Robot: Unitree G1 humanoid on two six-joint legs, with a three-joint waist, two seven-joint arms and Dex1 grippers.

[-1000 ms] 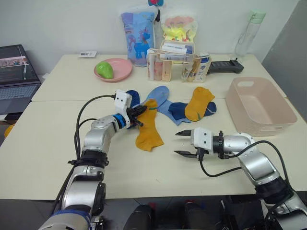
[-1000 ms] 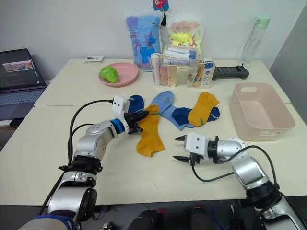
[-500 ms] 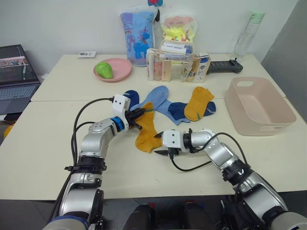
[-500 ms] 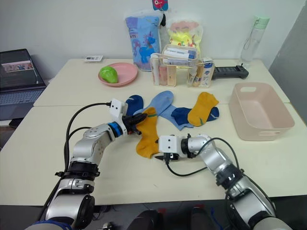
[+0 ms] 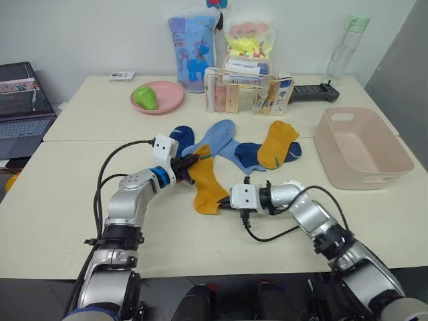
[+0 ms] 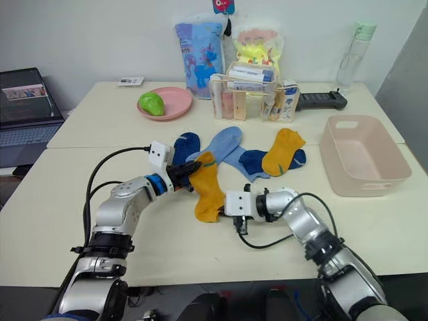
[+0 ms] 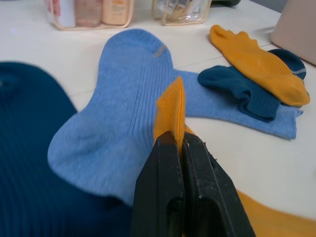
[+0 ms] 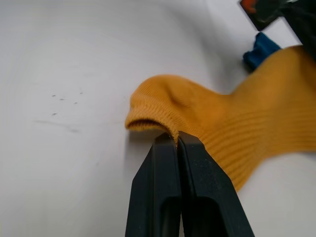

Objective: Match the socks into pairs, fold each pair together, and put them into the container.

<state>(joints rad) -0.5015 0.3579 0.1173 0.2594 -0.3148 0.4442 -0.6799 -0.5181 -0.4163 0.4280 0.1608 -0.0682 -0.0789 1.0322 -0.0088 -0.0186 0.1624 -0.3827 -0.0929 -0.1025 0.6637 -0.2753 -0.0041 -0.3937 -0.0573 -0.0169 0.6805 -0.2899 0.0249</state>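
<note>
Right gripper (image 5: 223, 202) now clamped on mustard sock (image 5: 208, 185), left gripper (image 5: 189, 162) pinching opposite end

Socks (image 5: 235, 148) lie mid-table, container (image 5: 361, 148) to their right, plate (image 5: 159, 97) behind.

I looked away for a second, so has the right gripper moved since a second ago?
Yes. The right gripper has swung toward the robot's left, away from the pink container, and is now shut on the near mustard sock.

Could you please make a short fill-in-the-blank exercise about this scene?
1. Both hands are shut on the same ___ sock.
2. The left hand pinches it above a light ___ sock.
3. The pink container holds ___ socks.
4. The other yellow sock lies on a dark ___ sock.

Missing words: yellow; blue; no; navy
</note>
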